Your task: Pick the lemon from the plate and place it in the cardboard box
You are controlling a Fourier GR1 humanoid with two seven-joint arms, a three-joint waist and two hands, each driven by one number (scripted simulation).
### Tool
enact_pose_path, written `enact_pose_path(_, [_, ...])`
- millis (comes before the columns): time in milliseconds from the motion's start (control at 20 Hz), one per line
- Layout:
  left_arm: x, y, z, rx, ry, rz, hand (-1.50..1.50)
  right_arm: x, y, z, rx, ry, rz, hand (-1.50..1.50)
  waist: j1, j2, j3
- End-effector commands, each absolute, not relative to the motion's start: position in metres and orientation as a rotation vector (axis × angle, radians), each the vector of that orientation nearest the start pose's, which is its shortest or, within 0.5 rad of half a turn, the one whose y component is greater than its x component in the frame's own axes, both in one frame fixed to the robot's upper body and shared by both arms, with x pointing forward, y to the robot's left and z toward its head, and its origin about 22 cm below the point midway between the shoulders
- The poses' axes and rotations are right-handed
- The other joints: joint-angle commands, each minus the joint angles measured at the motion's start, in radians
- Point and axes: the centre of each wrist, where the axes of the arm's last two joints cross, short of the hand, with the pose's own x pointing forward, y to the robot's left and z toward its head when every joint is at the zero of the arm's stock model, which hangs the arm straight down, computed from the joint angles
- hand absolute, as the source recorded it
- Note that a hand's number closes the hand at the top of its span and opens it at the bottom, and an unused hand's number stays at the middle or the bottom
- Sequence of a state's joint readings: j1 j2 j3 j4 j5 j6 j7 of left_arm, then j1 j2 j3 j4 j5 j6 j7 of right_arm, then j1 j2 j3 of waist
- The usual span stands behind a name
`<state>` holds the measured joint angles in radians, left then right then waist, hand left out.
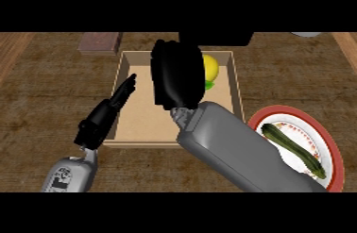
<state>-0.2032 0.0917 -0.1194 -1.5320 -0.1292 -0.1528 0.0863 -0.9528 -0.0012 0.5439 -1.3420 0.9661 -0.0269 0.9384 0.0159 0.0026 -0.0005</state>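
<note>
Lemon mostly behind right hand; plate cut off by bottom edge.

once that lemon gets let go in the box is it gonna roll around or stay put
The lemon looks rounded and smooth, so it may roll a little. The cardboard box has raised walls that should stop it. It probably stays rigid under the right hand.

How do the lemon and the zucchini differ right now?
The lemon is yellow and rounded; the zucchini is dark green and long. The lemon is over the cardboard box, largely hidden behind the right robot hand; the zucchini lies in full view on the plate. Neither touches the left robot hand.
</note>
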Motion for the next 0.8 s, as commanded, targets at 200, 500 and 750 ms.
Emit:
enact_pose_path(200, [0.298, 0.188, 0.045, -0.06, -1.592, -0.464, 0.0, 0.341, -0.007, 0.153, -0.822, -1.439, 0.733, -1.5, 0.002, 0.003, 0.0])
enact_pose_path(500, [0.283, 0.214, 0.038, -0.047, -1.622, -0.465, 0.0, 0.35, -0.024, 0.121, -0.716, -1.574, 0.571, -1.5, 0.006, 0.002, 0.001])
enact_pose_path(750, [0.284, 0.203, 0.045, -0.037, -1.603, -0.465, 0.0, 0.351, -0.042, 0.146, -0.617, -1.762, 0.217, -1.5, -0.006, 0.0, 0.002])
